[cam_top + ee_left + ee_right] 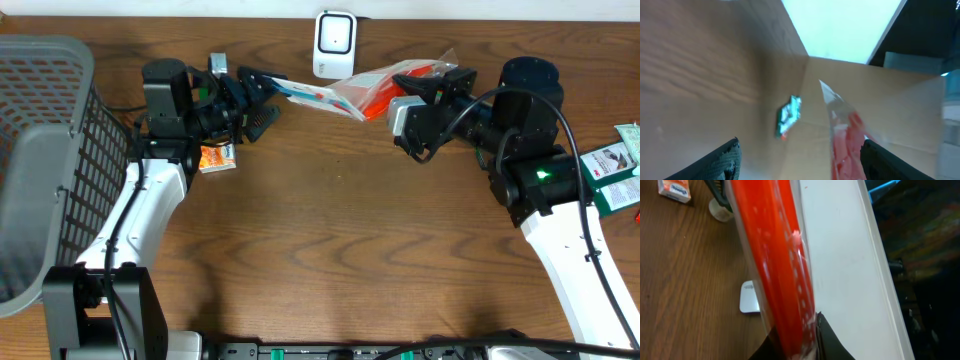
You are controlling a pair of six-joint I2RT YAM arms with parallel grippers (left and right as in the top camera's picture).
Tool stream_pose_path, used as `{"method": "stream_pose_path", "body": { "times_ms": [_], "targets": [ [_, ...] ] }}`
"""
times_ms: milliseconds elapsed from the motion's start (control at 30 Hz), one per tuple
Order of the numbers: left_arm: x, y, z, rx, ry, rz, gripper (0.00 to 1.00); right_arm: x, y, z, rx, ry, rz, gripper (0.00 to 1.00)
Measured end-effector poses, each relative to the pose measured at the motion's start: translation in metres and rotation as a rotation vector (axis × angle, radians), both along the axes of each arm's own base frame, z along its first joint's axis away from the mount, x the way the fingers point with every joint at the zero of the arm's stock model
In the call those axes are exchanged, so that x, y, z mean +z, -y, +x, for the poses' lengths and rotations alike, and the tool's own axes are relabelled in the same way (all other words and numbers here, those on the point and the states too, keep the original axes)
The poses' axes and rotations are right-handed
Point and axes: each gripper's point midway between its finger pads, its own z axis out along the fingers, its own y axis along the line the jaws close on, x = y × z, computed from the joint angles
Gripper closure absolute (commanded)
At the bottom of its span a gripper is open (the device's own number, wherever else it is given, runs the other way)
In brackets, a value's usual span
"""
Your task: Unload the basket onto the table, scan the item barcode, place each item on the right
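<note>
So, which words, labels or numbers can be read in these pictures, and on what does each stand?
No text can be read.
small orange box: print blurred.
plastic bag: print too small.
green packets: white print too small.

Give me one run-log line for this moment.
right gripper shut on orange packet | left gripper open near packet's end | packet near scanner | scan unconfirmed

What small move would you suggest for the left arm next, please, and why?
Probably close the left fingers on the packet's free end: they stand open with it between them, while the right fingers pinch the other end, so both could hold it taut near the scanner.
</note>
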Motion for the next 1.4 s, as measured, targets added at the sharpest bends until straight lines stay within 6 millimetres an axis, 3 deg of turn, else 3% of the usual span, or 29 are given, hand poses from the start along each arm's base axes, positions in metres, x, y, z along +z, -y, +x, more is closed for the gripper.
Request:
{"method": "stream_pose_path", "body": {
  "times_ms": [67,533,700,867,967,1133,1200,1333,1400],
  "targets": [
    [0.001,0.002,-0.003,-0.017,-0.027,-0.023,0.28,-0.001,0.001,0.0,-0.005,-0.001,-0.002,0.99],
    [0.004,0.031,-0.02,-0.079,-0.239,-0.135,0.28,-0.006,0.006,0.001,-0.041,-0.025,-0.02,0.99],
    [0.013,0.047,-0.02,-0.102,-0.23,-0.177,0.28,-0.005,0.007,-0.001,-0.045,-0.026,-0.022,0.99],
    [0.043,0.058,-0.015,-0.096,-0.138,-0.237,0.36,-0.006,0.009,-0.001,-0.052,-0.031,-0.026,0.99],
    [0.048,0.06,-0.013,-0.084,-0.131,-0.255,0.37,-0.007,0.009,0.0,-0.056,-0.033,-0.029,0.99],
    [0.048,0.06,-0.011,-0.066,-0.158,-0.268,0.56,-0.007,0.01,0.0,-0.062,-0.033,-0.03,0.99],
    [0.048,0.06,-0.01,-0.063,-0.156,-0.268,0.56,-0.007,0.01,0.0,-0.064,-0.034,-0.027,0.99],
    [0.045,0.062,-0.012,-0.074,-0.157,-0.257,0.38,-0.008,0.011,0.0,-0.071,-0.04,-0.03,0.99],
    [0.039,0.064,-0.017,-0.097,-0.19,-0.248,0.34,-0.009,0.011,0.0,-0.073,-0.045,-0.032,0.99]
  ]
}}
